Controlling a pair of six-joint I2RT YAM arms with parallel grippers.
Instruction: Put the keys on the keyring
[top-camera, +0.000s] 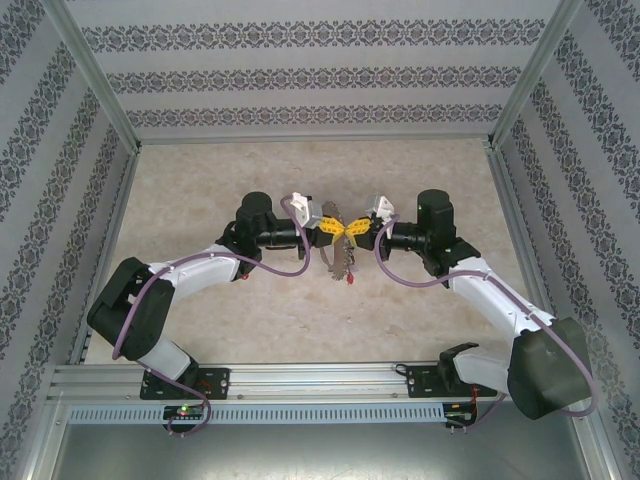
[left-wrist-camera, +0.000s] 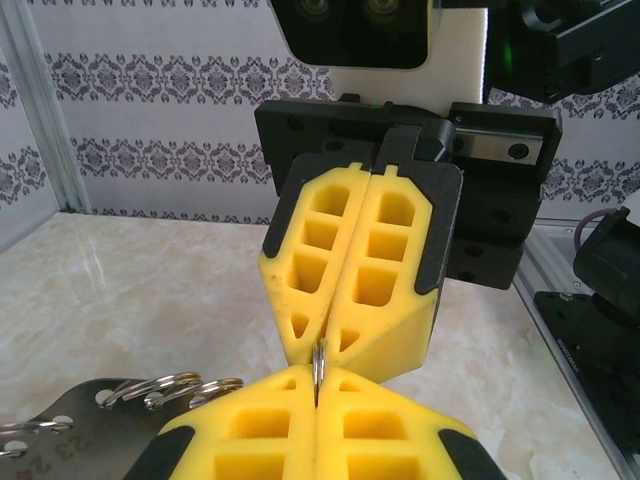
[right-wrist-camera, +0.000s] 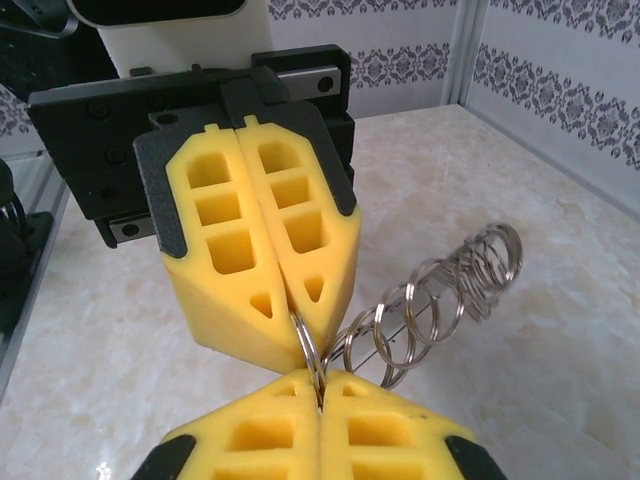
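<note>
- Nearest the arms, the keyring (top-camera: 340, 258) hangs from the two grippers, over the middle of the table (top-camera: 250, 320). A tiny red bit (top-camera: 351, 281) sits at its low end. It is too small to tell if it is a key.
- The left gripper (left-wrist-camera: 315, 388) is squeezed tight on the keyring's thin silver loop. The right gripper (left-wrist-camera: 322, 342) pinches it too, tip to tip with the left.
- I think the step is holding the loop ready. Next, the left gripper must let go of the loop while the right one holds it, then close again.
- Further out, small silver rings (right-wrist-camera: 430, 305) sit in a row along the edge of a flat metal tag, thin and shiny.
</note>
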